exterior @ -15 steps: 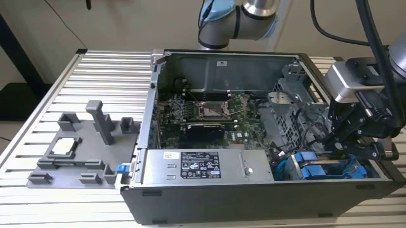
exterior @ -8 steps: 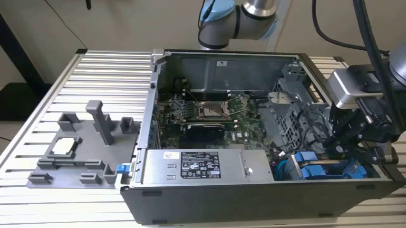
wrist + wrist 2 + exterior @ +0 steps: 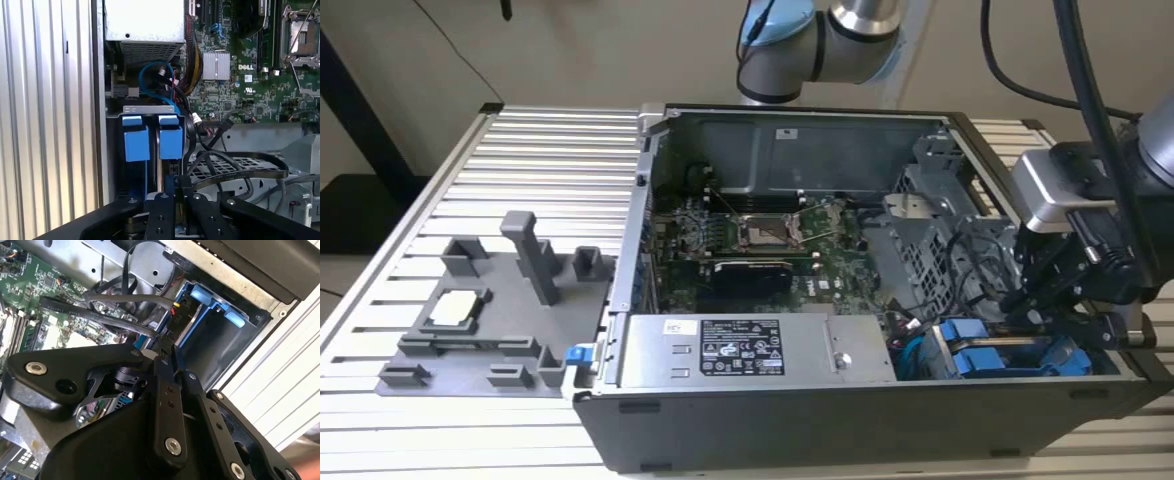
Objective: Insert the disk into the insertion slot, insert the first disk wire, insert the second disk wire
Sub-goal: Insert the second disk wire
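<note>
Black gripper [image 3: 172, 192] hovers beside blue-framed disk [image 3: 170, 136]; power-supply box [image 3: 736, 350] wears a white label

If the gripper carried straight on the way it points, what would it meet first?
Probably the blue drive carriers seated in the drive cage, just beyond the gripper; black cables run alongside, and depth is unclear.

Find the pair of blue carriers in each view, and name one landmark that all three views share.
Exterior view: blue carriers in the case's near corner at the exterior view's right, by the gripper.
Second wrist view: carriers beyond the gripper, against the case wall.
First wrist view: carriers side by side, between gripper and power supply.
Shared landmark: the green motherboard.
</note>
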`<action>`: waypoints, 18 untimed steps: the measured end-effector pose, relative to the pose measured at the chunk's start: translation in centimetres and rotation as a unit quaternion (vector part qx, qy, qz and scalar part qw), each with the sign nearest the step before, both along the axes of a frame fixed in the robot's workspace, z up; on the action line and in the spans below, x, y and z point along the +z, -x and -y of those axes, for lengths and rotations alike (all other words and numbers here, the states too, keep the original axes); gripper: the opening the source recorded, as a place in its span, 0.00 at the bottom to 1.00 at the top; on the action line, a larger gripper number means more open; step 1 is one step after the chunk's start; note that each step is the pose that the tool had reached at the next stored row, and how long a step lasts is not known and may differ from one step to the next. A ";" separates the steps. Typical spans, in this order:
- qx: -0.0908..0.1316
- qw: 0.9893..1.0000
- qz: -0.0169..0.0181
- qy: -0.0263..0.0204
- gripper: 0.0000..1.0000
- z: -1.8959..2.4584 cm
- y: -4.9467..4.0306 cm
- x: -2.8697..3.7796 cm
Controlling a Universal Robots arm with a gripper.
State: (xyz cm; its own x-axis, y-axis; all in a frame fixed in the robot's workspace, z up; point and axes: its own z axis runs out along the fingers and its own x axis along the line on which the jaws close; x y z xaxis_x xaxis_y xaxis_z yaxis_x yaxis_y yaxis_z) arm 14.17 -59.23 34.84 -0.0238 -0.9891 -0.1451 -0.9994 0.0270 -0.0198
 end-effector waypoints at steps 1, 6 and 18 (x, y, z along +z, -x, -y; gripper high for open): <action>-0.002 1.000 0.000 0.000 0.16 -0.01 0.00 -0.03; -0.009 1.000 0.000 0.000 0.16 -0.07 0.00 -0.25; -0.009 1.000 0.000 0.001 0.16 -0.27 0.01 -0.64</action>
